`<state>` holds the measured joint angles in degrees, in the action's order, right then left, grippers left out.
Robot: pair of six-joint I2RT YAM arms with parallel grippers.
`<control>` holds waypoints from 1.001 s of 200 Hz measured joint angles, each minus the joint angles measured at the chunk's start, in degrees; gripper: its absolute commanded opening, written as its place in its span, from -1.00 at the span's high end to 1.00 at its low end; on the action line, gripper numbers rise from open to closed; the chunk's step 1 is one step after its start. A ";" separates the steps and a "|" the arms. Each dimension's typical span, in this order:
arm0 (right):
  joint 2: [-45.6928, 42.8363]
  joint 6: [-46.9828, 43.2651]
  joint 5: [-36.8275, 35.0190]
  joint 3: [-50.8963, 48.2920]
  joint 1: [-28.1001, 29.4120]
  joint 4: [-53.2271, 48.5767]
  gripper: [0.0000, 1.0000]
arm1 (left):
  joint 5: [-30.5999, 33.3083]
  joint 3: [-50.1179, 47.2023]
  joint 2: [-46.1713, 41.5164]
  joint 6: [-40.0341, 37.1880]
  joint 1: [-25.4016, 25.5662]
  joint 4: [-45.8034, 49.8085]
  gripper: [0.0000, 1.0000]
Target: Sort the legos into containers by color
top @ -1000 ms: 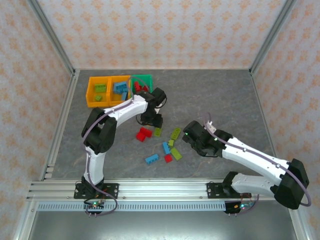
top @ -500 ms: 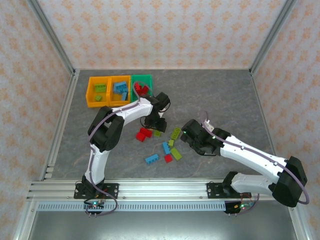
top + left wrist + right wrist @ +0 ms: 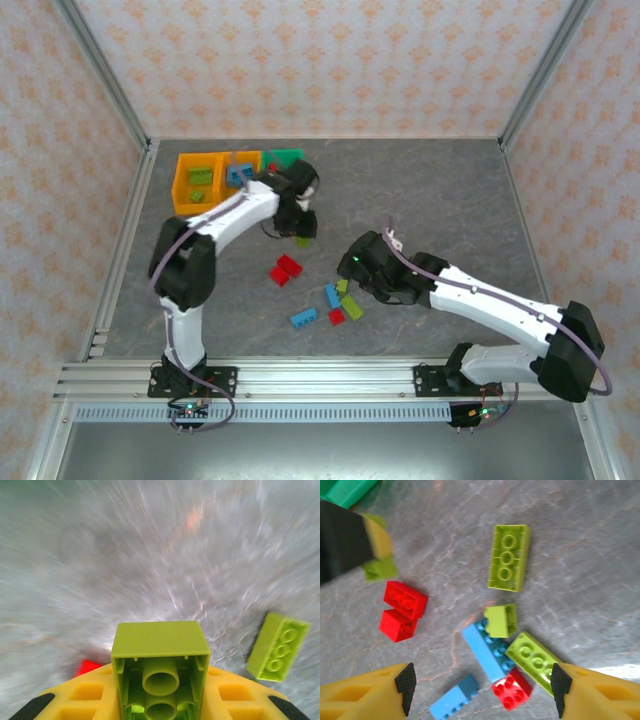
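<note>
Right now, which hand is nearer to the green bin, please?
Left. Left hand, gripping a lime brick, is close by the green bin; right hand is farther, over loose bricks.

Smooth, glossy plastic legos [image 3: 508, 556] lie on a matt, stone-veined table [image 3: 580, 540], between moulded yellow plastic fingers [image 3: 365, 692]

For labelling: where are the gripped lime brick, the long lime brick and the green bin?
gripped lime brick [image 3: 159, 640]: left wrist view, upper face.
long lime brick [image 3: 508, 556]: right wrist view, centre.
green bin [image 3: 285, 152]: top external view, far rim.
</note>
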<state>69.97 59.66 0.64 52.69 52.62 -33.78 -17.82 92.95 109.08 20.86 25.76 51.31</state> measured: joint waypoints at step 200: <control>2.36 -0.39 -0.39 1.03 0.37 1.20 -0.48 | 6.75 37.03 22.16 4.33 -37.38 7.15 -0.30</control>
<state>72.34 59.27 0.25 53.71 52.99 -32.58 -11.07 129.97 131.24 25.19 -11.62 58.46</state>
